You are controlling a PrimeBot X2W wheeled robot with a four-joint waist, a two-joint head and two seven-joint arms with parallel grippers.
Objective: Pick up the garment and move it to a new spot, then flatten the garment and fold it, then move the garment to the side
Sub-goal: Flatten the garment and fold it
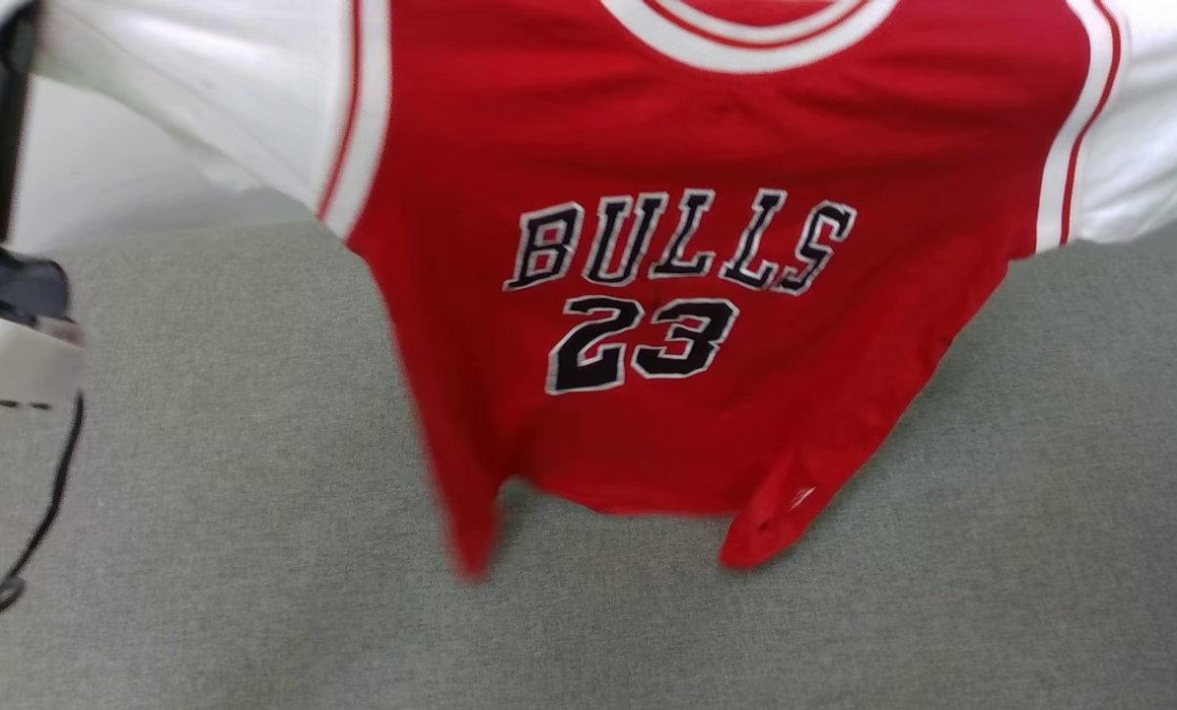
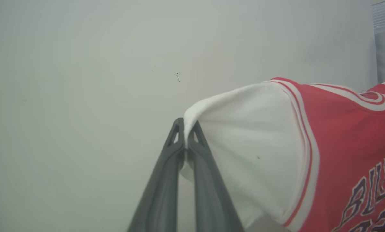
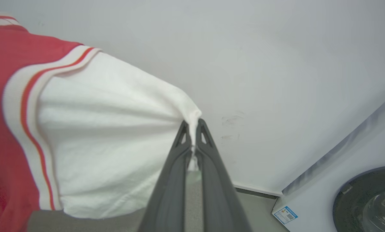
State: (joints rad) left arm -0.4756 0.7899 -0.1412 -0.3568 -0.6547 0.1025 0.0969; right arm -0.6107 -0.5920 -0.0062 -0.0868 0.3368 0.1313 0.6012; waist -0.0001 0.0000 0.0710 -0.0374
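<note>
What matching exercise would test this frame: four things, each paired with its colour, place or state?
Things:
1. left gripper
2. number 23
3. grey surface
4. appliance

Descriptions:
A. black, outlined in white
B. white, with a dark round door, at the lower right of the right wrist view
C. fingers shut on a white sleeve of the garment
D. lies beneath the garment's hanging hem

Pairs: 1-C; 2-A; 3-D; 4-B.
</note>
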